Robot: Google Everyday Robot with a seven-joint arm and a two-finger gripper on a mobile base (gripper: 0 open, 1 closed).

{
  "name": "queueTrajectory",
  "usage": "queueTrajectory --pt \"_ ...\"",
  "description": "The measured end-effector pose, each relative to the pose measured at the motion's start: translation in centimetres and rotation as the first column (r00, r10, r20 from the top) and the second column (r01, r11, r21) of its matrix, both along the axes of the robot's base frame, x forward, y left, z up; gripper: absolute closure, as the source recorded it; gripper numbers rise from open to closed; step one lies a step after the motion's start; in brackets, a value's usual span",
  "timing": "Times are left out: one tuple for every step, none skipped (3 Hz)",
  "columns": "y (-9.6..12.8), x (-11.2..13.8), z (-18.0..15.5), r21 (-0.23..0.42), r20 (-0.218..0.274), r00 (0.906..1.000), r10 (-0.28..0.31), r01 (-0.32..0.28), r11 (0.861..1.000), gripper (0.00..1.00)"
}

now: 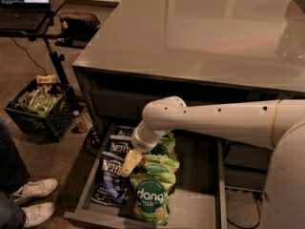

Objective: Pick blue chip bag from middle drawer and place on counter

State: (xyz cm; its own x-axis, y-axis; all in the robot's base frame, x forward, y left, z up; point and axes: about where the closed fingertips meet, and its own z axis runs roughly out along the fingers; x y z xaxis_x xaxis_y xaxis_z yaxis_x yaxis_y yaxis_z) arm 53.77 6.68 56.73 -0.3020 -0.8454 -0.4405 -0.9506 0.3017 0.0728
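The middle drawer is pulled open below the counter. Dark blue Kettle chip bags lie along its left side: one at the front and two more behind it. Green dang bags lie in a row beside them in the middle. My gripper reaches down into the drawer on the white arm and hangs just over the right edge of the front blue chip bag, between it and the green bags.
A black crate with packets stands on the carpet to the left. A laptop on a stand and a dark bag are at the top left. A person's white shoes are at the bottom left. Cables lie by the cabinet.
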Motion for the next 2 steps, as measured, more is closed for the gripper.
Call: queueTrajectory --pt "0.3 -0.3 -0.1 0.011 0.002 1.0 0.009 -0.009 1.0 0.0" --pt "3.0 -0.4 -2.8 0.032 0.007 0.9998 0.02 -0.02 0.999 0.03"
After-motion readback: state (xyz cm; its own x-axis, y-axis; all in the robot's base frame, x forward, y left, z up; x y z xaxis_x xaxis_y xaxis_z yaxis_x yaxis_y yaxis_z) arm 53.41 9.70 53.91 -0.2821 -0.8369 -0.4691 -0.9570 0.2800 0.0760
